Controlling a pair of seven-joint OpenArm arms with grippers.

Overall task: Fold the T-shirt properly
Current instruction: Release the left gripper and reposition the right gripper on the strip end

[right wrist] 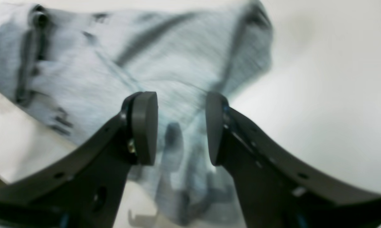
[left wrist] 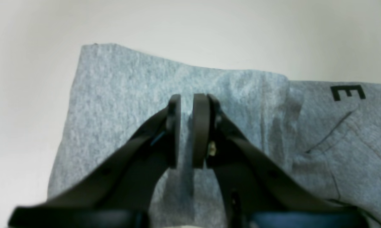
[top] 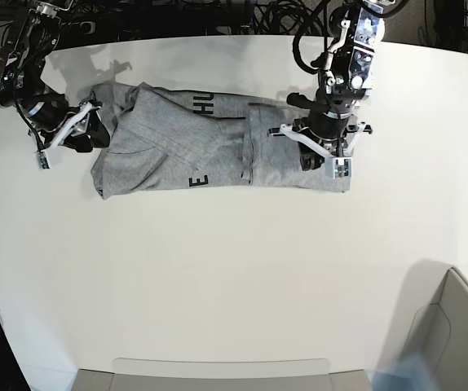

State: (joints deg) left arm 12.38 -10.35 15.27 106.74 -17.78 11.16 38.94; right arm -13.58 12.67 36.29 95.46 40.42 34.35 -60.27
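The heather-grey T-shirt [top: 177, 155] lies folded into a long band across the white table [top: 234, 269], with black letters showing on it. At the band's right end, my left gripper [top: 322, 159] points down onto the cloth. In the left wrist view, the left gripper [left wrist: 187, 126] has its pads nearly together, with nothing between them. A black letter E [left wrist: 348, 92] shows to the right. My right gripper [top: 91, 130] sits at the band's left end. In the blurred right wrist view, the right gripper [right wrist: 180, 126] stands partly open over rumpled T-shirt [right wrist: 82, 72] cloth.
A grey bin [top: 454, 326] stands at the front right corner. A flat grey tray edge [top: 218, 371] runs along the front. Dark cables [top: 242, 12] lie behind the table's far edge.
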